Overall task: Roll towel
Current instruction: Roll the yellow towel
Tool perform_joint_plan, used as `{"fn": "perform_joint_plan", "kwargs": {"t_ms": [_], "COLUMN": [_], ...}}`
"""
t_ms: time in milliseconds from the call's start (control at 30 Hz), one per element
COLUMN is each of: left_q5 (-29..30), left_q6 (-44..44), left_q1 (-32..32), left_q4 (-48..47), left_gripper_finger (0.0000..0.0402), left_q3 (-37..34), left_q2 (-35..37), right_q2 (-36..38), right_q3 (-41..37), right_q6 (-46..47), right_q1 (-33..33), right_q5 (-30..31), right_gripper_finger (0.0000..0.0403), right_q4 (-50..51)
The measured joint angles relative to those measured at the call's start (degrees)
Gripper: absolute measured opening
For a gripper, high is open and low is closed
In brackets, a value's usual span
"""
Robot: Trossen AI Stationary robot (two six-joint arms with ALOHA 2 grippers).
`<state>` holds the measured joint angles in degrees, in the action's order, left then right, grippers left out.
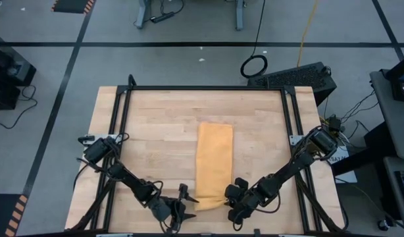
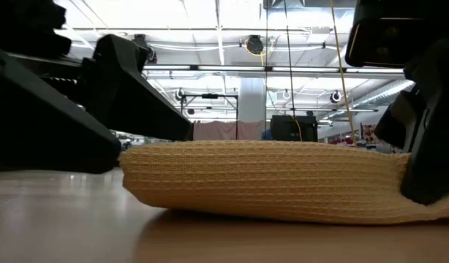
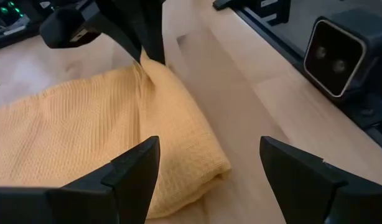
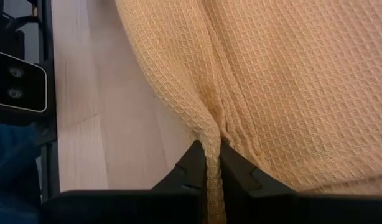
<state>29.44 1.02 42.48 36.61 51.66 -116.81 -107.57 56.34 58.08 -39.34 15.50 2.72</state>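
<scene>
1. my right gripper has its jaws pinched tight on a ridge of the towel, the waffle-weave fabric drawn up into a narrow fold between my two fingers.
2. from above, that right gripper sits at the towel's near right corner, by the front edge of the table.
3. my right arm reaches in low from its mount at the table's right side, stretched diagonally toward the front middle, wrist bent down close to the wood.
4. my left gripper has its jaws spread wide with nothing between them, the fingers straddling the towel's near left corner without touching it, as far as i can tell.
5. in the high view the left gripper is just beside the towel's near edge, facing the right one across that corner.
6. my left arm mirrors the right, slanting in low from the left side mount.
7. the mustard-yellow towel lies folded in a long strip down the middle of the wooden table, its far end flat, its near end bunched between my grippers.
8. at table height the towel is a thick, rounded fold on the wood.
</scene>
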Motion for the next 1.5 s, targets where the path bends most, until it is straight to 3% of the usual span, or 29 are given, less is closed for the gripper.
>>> {"fn": "perform_joint_plan", "kwargs": {"t_ms": [200, 633, 767, 967, 1067, 1200, 1333, 1500], "left_q5": [0.8, -3.5, -7.0, -8.3, -8.3, -8.4, -9.9, -12.9], "left_q6": [-2.7, -1.5, -1.3, 2.2, 6.0, 14.0, 22.0, 31.9], "left_q1": [-0.1, -4.1, -5.8, -6.1, -6.3, -6.8, -7.2, -8.9], "left_q4": [0.1, -2.0, -2.7, -4.0, -4.0, -4.0, -4.6, -8.1], "left_gripper_finger": [0.0277, 0.0213, 0.0159, 0.0022, 0.0022, 0.0038, 0.0027, 0.0017], "left_q3": [0.0, 0.0, 0.0, 0.0, 0.0, 0.0, 0.0, 0.1], "left_q2": [-0.2, -0.4, -0.4, -0.1, 0.1, 0.7, 0.7, 0.8], "right_q2": [0.1, 0.1, 0.1, 0.2, 0.2, 0.5, 2.1, 4.1], "right_q3": [0.0, 0.1, 0.1, 0.1, 0.1, 0.2, 0.2, 0.2], "right_q6": [0.0, 1.1, 1.1, -0.8, -3.7, -8.9, -12.5, -15.2], "right_q1": [0.1, 0.1, 0.0, -0.3, -0.7, -1.3, -2.4, -5.1], "right_q5": [-0.6, -0.7, -0.7, -0.7, -0.5, -0.5, -0.3, 5.7], "right_gripper_finger": [0.0015, 0.0015, 0.0016, 0.0016, 0.0019, 0.0049, 0.0104, 0.0175], "right_q4": [-0.1, -0.3, -0.3, -0.4, -0.4, 0.2, 2.8, 6.9]}}
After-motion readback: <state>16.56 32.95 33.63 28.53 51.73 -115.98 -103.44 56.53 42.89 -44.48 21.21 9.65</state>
